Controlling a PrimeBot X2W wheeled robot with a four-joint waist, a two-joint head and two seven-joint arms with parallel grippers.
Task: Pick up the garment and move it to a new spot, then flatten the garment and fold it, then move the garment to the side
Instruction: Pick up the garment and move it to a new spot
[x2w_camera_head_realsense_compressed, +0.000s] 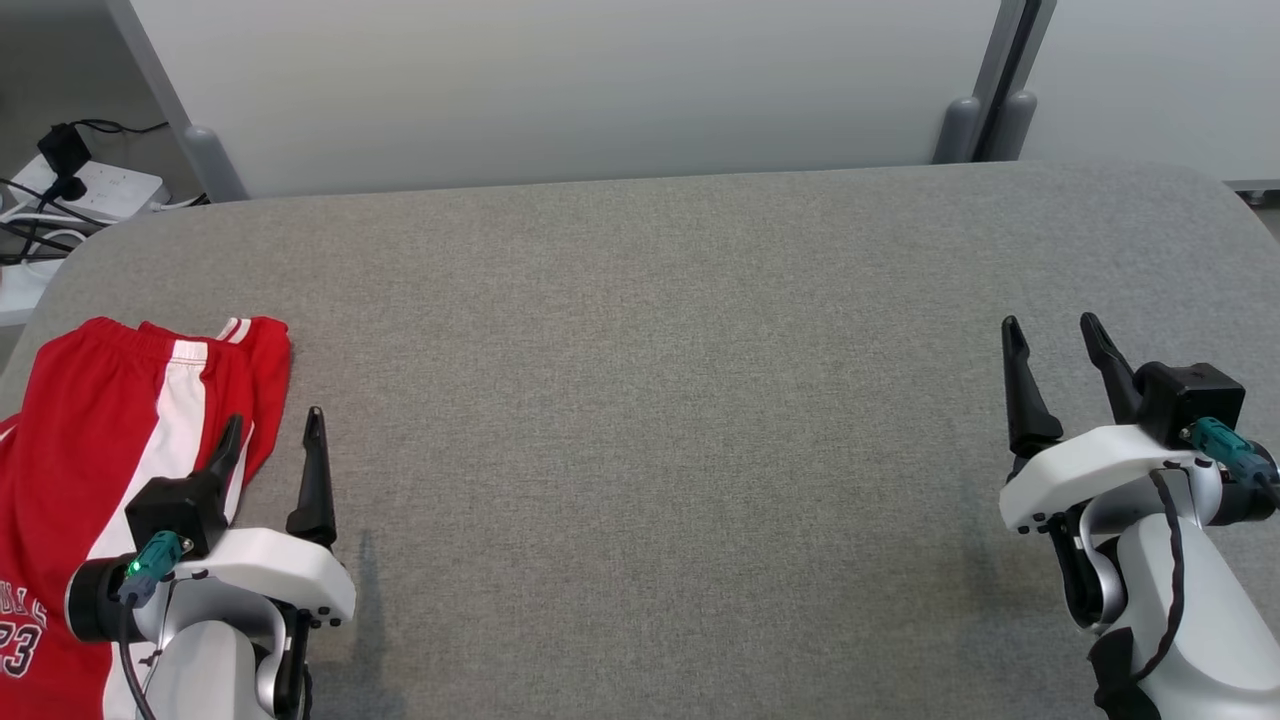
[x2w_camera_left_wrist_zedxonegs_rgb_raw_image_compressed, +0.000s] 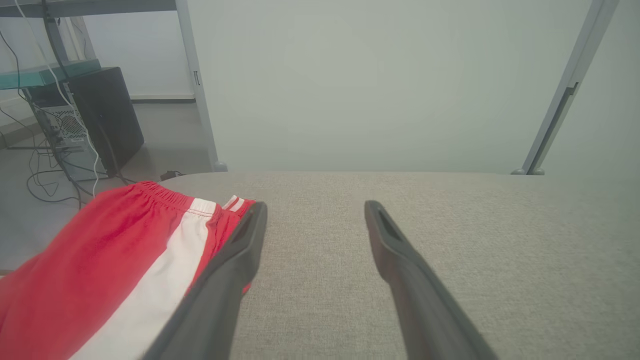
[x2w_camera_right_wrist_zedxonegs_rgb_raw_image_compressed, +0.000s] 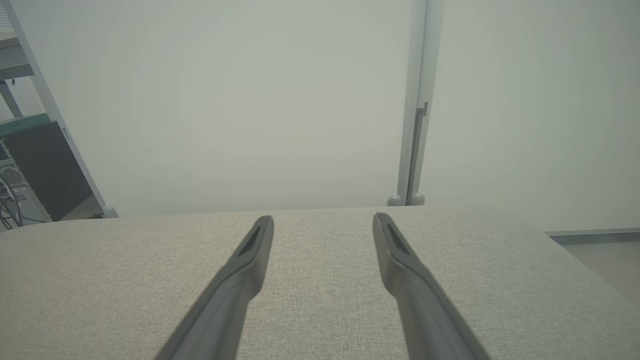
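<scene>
At eight o'clock on the grey table (x2w_camera_head_realsense_compressed: 640, 300) lies the garment (x2w_camera_head_realsense_compressed: 90, 420): red shorts with a white side stripe, a gathered waistband and white print. Beside its right edge the left gripper (x2w_camera_head_realsense_compressed: 275, 418) stands spread and empty. At four o'clock the right gripper (x2w_camera_head_realsense_compressed: 1050, 322) is likewise spread.

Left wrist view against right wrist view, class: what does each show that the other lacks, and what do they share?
Left wrist, not right: red shorts with a white stripe, beside the open left end effector. Right wrist, not left: the open right end effector and the table at its rounded right edge. Both: that grey table and the pale partition wall.
</scene>
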